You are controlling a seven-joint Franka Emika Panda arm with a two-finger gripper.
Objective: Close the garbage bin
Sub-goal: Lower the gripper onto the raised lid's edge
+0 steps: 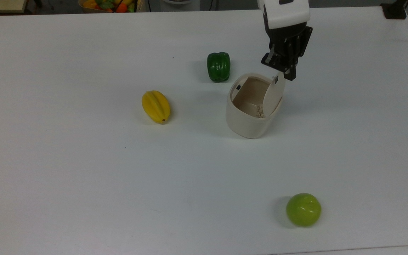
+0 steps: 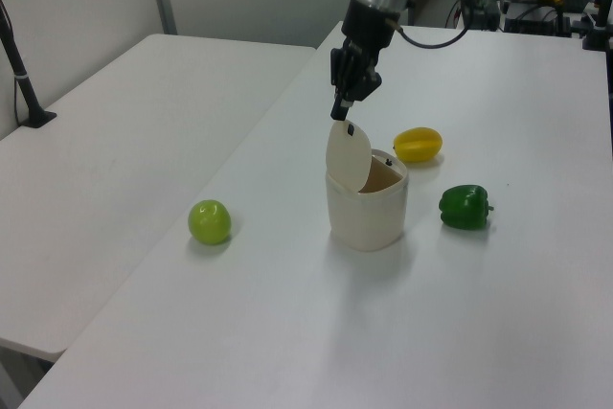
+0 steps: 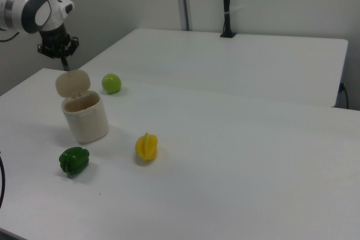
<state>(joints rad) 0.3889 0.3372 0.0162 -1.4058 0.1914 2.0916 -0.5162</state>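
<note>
While the green apple lies nearest the top view's lower edge, well apart from everything else, the task's own thing sits farther up: the garbage bin, a cream tub standing near the middle of the white desk. Its lid stands raised on edge along the top view's right side of the rim, so the mouth is open and some pale scraps show at the bottom. Nothing of the closing is done yet, as far as I can judge; the lid must be tipped over and pressed flat.

To the top view's left of the bin lies a yellow starfruit, and just beyond the bin a green bell pepper, near it but apart. Above the lid's upper edge hangs the gripper, its dark fingertips close to that edge or perhaps just touching it; in the left view it points down at the lid's top. The fingers are together.

The desk is plain, white and matte. Beyond it, at the top view's upper edge, a container of coloured toy fruit stands; the right view shows a second white table and pale wall panels behind.
</note>
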